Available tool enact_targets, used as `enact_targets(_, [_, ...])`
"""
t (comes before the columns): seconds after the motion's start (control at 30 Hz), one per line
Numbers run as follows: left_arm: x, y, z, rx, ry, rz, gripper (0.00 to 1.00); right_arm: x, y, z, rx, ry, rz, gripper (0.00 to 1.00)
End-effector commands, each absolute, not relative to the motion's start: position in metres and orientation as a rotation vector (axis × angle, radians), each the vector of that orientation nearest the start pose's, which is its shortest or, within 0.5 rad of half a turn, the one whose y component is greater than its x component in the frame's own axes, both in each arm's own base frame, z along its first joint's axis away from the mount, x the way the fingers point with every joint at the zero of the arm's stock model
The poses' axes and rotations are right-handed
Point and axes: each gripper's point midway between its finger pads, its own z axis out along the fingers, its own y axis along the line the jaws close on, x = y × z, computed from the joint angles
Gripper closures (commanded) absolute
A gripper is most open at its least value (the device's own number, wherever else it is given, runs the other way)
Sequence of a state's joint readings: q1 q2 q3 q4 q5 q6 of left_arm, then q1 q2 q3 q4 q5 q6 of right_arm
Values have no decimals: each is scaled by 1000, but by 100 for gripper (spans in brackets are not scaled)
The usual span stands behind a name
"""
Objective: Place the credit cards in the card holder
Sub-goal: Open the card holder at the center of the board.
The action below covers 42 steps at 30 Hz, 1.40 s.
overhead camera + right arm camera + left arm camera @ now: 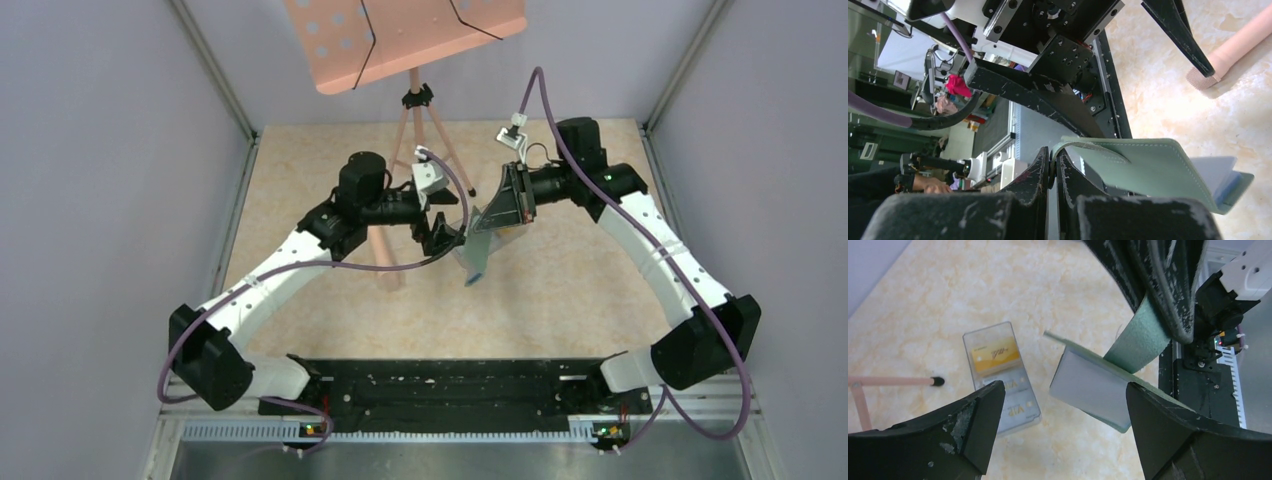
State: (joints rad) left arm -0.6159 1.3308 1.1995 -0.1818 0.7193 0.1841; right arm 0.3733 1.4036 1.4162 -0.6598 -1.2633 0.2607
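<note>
Item 1: my right claw (pixel 1052 161), clenched on the green tab of the card holder (pixel 1148 172). I see the holder held clear of the surface (pixel 570 290) at mid-scene, hanging open with its pale blue sleeve showing.

Item 2: my left claw (pixel 1063 390), released wide and grasping nothing, just left of the holder.

Item 3: credit cards (pixel 996 356), one orange-yellow and two white-grey, lying in a clear box (pixel 990 334) on the surface near the holder.

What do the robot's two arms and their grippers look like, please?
The left arm and right arm have white curved shells and black joint housings; a purple cable loops along each. The left gripper and right gripper have black tapered fingers, scuffed with pale chips.
</note>
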Motion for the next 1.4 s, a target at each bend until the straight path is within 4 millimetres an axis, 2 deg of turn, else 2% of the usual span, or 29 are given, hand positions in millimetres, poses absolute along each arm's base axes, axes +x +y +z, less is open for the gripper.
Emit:
enact_targets(0.0, [249, -335, 340, 1207, 1248, -1065, 4, 196, 266, 347, -954, 1900, 1769, 100])
enact_targets(0.23, [248, -346, 335, 1211, 1265, -1160, 3, 198, 268, 344, -966, 1899, 1798, 100])
enact_targets(0.4, [243, -348, 324, 1249, 1302, -1213, 11, 201, 269, 343, -967, 1899, 1797, 100])
enact_targets(0.67, [239, -343, 300, 1265, 1440, -1234, 40, 215, 268, 341, -924, 1925, 1727, 100])
enact_targets(0.83, [241, -341, 296, 1252, 1479, -1215, 76, 223, 267, 338, -894, 1939, 1691, 100])
enact_targets(0.9, [243, -341, 296, 1239, 1496, -1205, 94, 226, 266, 337, -881, 1948, 1673, 100])
enact_targets(0.93, [244, -340, 296, 1227, 1510, -1200, 100, 227, 266, 336, -872, 1957, 1663, 97])
enact_targets(1.0, [247, -339, 299, 1198, 1533, -1194, 100, 233, 264, 333, -843, 1973, 1623, 88])
enact_targets(1.17, [250, -332, 305, 1086, 1646, -1242, 100, 243, 253, 328, -789, 1990, 1449, 38])
enact_targets(1.23, [248, -330, 307, 1064, 1686, -1280, 100, 242, 251, 327, -793, 1983, 1420, 23])
enact_targets(1.27, [246, -329, 310, 1052, 1700, -1306, 100, 240, 251, 326, -803, 1978, 1427, 19])
enact_targets(1.37, [240, -331, 314, 1028, 1730, -1381, 100, 235, 253, 321, -821, 1984, 1469, 16])
